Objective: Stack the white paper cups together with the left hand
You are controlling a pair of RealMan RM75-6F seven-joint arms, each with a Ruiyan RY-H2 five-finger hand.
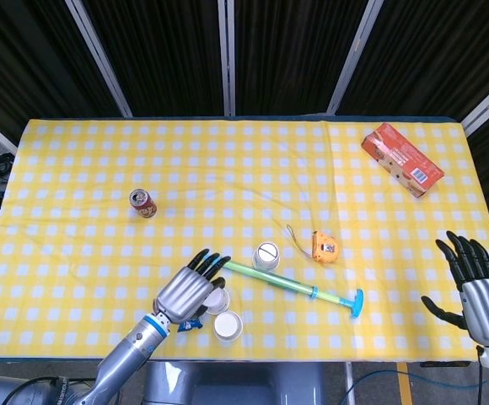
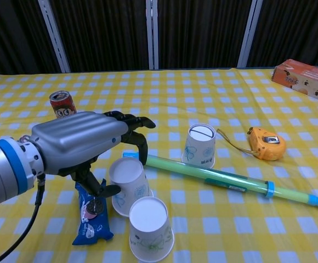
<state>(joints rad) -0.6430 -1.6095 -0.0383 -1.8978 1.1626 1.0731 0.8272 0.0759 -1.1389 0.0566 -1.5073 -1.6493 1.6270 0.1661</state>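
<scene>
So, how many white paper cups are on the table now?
3. One upside-down white paper cup is gripped by the left hand; a second stands just in front of it near the table edge; a third stands behind the green plastic tube. None seems hidden.
</scene>
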